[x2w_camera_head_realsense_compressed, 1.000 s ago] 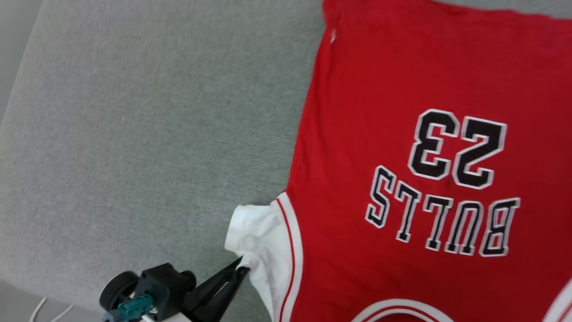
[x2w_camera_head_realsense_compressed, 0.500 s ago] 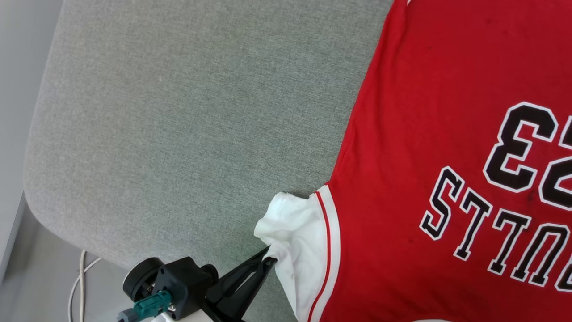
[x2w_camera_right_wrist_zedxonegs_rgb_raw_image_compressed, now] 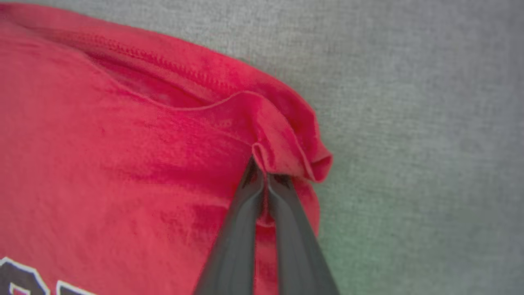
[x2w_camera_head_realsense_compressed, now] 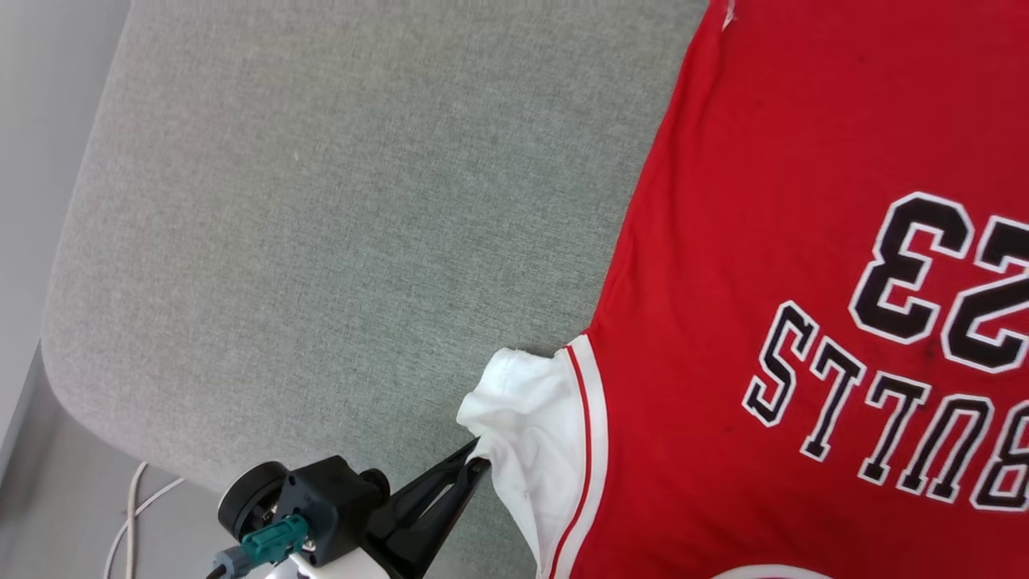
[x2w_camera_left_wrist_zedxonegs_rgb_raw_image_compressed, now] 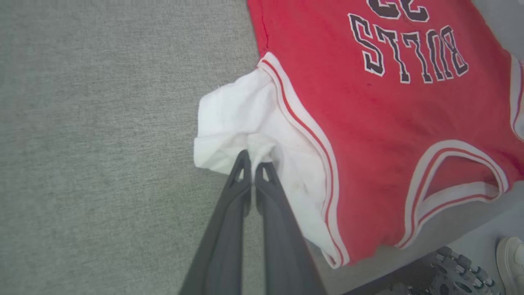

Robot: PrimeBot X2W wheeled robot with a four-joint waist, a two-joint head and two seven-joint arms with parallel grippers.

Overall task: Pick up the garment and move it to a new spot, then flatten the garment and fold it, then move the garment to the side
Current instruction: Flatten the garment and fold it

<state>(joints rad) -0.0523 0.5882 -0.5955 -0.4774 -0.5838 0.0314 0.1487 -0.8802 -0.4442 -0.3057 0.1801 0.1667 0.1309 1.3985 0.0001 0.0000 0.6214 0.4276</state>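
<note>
The garment (x2w_camera_head_realsense_compressed: 748, 185), a red jersey with black white-outlined lettering, lies spread face up on the grey cushion (x2w_camera_head_realsense_compressed: 338, 241). Its white sleeve (x2w_camera_head_realsense_compressed: 526, 410) bunches at the left edge. My left gripper (x2w_camera_head_realsense_compressed: 480, 461) is shut on a fold of that sleeve (x2w_camera_left_wrist_zedxonegs_rgb_raw_image_compressed: 245, 127), its fingertips (x2w_camera_left_wrist_zedxonegs_rgb_raw_image_compressed: 244, 160) pinching the white cloth. In the right wrist view my right gripper (x2w_camera_right_wrist_zedxonegs_rgb_raw_image_compressed: 262, 166) is shut on a raised red corner of the garment (x2w_camera_right_wrist_zedxonegs_rgb_raw_image_compressed: 282, 139) near its hem, lifting a small ridge off the cushion. The neckline trim (x2w_camera_left_wrist_zedxonegs_rgb_raw_image_compressed: 454, 180) sits near the cushion's front edge.
The grey cushion's rounded left corner (x2w_camera_head_realsense_compressed: 68, 354) drops to a pale floor where a white cable (x2w_camera_head_realsense_compressed: 133, 507) lies. A dark toothed wheel (x2w_camera_left_wrist_zedxonegs_rgb_raw_image_compressed: 454, 272) and a white shoe (x2w_camera_left_wrist_zedxonegs_rgb_raw_image_compressed: 509, 256) are on the floor past the cushion's front edge.
The head camera swung left between the earliest frame and now, sliding the whole scene right. The left gripper stays clamped on the white sleeve throughout; the garment itself looks unmoved.
</note>
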